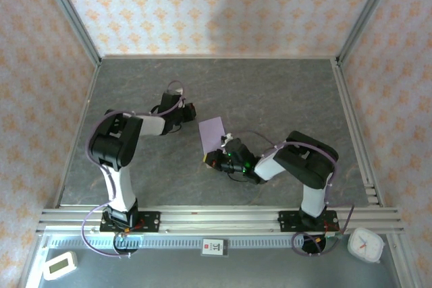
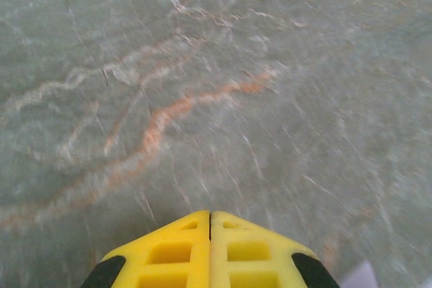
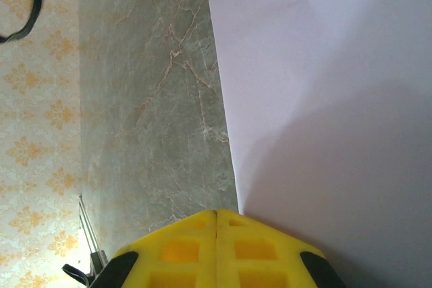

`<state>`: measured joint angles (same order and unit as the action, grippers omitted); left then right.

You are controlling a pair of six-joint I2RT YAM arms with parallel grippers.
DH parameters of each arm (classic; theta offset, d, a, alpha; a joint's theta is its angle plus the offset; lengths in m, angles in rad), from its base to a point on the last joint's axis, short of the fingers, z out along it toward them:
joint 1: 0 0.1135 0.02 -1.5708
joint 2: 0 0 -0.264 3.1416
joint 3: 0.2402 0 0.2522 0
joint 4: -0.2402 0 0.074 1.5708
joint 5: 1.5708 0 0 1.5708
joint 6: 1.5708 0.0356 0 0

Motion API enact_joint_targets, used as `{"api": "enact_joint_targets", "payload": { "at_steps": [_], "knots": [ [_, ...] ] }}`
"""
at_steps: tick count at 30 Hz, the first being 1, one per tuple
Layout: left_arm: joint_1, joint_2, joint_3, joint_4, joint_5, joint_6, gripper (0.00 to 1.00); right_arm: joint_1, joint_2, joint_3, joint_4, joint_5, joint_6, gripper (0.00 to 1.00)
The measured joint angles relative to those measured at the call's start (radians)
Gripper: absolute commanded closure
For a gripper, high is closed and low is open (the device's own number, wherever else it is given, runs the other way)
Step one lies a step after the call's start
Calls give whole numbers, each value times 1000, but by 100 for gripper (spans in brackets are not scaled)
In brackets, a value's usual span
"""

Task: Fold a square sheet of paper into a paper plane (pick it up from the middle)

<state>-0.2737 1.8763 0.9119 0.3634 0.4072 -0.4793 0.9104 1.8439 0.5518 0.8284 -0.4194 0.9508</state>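
The square sheet of paper (image 1: 212, 134) is pale lilac and lies flat on the grey marbled table (image 1: 270, 99), near its middle. In the right wrist view the sheet (image 3: 324, 99) covers the right half. My right gripper (image 3: 216, 211) is shut, its yellow tips low at the sheet's near edge, with nothing seen between them. From above, the right gripper (image 1: 209, 160) sits over the sheet's near end. My left gripper (image 1: 190, 110) is shut left of the sheet, over bare table. A lilac corner (image 2: 361, 276) shows beside the left gripper (image 2: 210, 212).
Patterned walls with metal posts (image 1: 71, 11) enclose the table on three sides. An aluminium rail (image 1: 223, 217) carries both arm bases at the near edge. In front of it lie a white timer (image 1: 59, 266), a small card (image 1: 212, 246) and a white clock (image 1: 365, 244).
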Motion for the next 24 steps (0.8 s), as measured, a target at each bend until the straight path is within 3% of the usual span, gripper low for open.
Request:
{"api": "enact_joint_targets", "payload": {
  "at_steps": [5,9,15,24],
  "knots": [
    [-105,-227,-169,73,33,-79,100,0,2,0,4,-1,3,100],
    [-200,-320,-286,144,50,-150,100,-2,5,0,8,-7,4,100],
    [-250,-327,-370,146,27,-211,100,-2,6,0,11,-7,4,100],
    [-257,-256,-342,134,22,-224,100,-2,7,0,11,-7,8,100]
  ]
}}
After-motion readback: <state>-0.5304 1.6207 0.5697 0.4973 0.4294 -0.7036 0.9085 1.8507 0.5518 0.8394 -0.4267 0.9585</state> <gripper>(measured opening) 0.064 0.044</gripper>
